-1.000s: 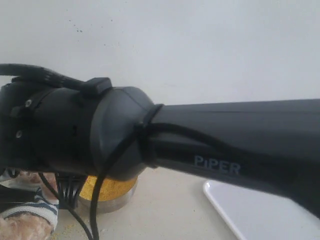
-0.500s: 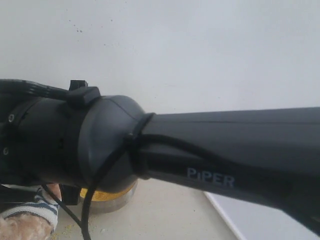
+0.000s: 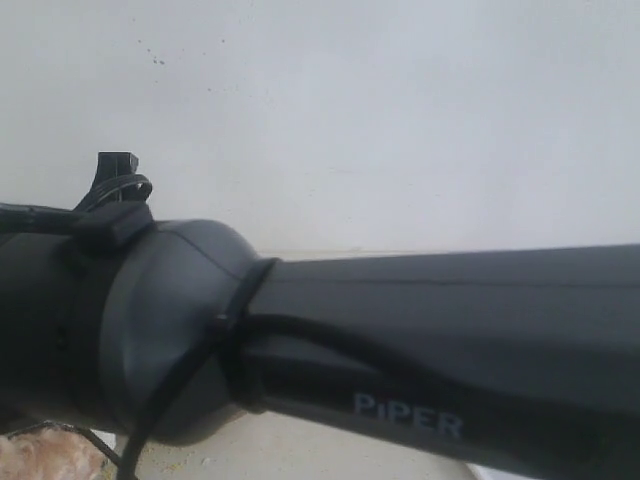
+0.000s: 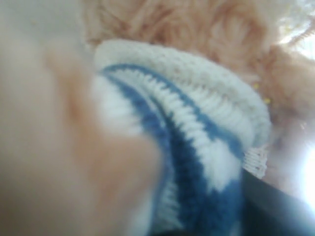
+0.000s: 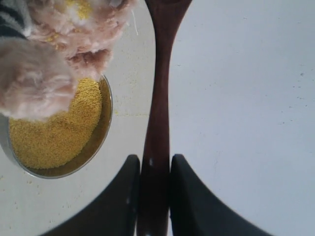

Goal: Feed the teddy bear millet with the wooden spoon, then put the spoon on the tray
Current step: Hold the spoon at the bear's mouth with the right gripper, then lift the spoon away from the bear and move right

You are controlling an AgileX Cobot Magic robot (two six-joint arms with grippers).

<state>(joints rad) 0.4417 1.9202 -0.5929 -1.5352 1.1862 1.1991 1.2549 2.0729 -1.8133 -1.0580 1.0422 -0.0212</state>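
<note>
A black arm fills the exterior view. On the tabletop, the white tray lies beside the teddy bear, whose paw overhangs the millet in a steel bowl. The right end effector is clamped on the wooden spoon by its handle, up in the air. The left end effector is partly apart.

Bear fills the frame, very close up. Light-brown fur, blue-and-white striped shirt with a ribbed white edge. Two tiny yellow millet grains sit on the fur just beside that edge. Blurred peach mass overlaps the shirt, too soft to identify. Dark shape at one corner, unclear.
</note>
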